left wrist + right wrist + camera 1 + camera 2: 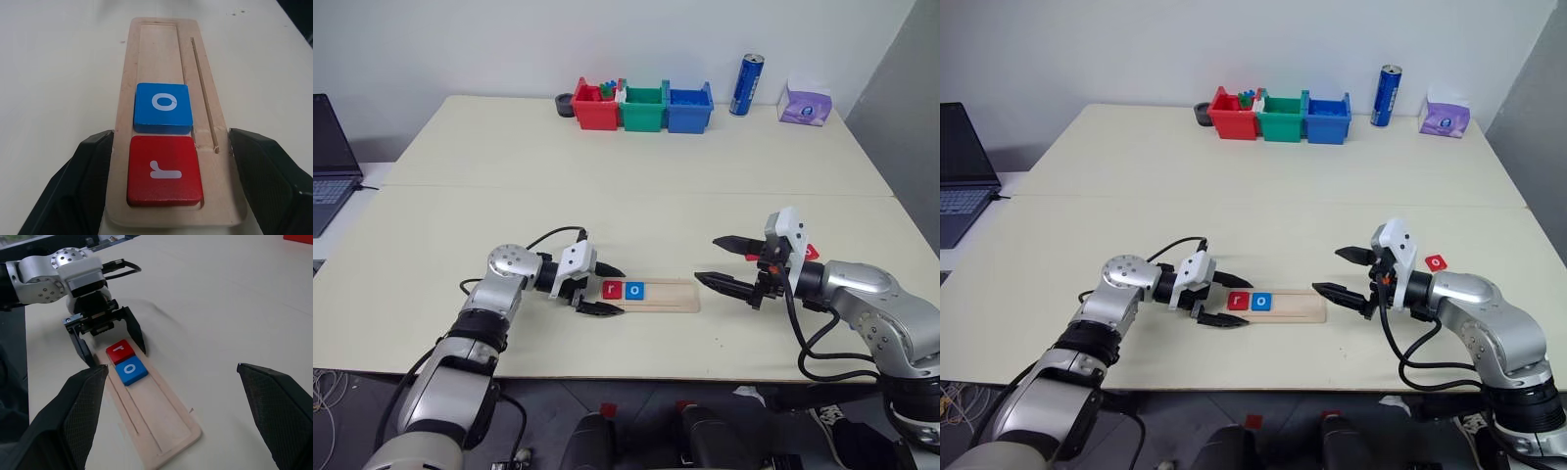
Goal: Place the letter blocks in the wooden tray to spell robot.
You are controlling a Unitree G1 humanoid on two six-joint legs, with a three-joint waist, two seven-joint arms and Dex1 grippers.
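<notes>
The wooden tray (671,296) lies near the table's front edge. Its left end holds a red letter block "r" (612,290) and, beside it, a blue "o" (635,290). The rest of the groove is bare. My left gripper (621,292) straddles the tray's left end, its fingers (93,171) pressed against both long sides. My right gripper (706,258) hovers open and empty just past the tray's right end. Another red block with an "o" (1438,261) lies on the table behind the right gripper.
Red (597,106), green (643,106) and blue (689,108) bins stand at the table's far edge, with a blue can (747,85) and a purple tissue box (805,102) to their right. A laptop (328,162) sits off the left side.
</notes>
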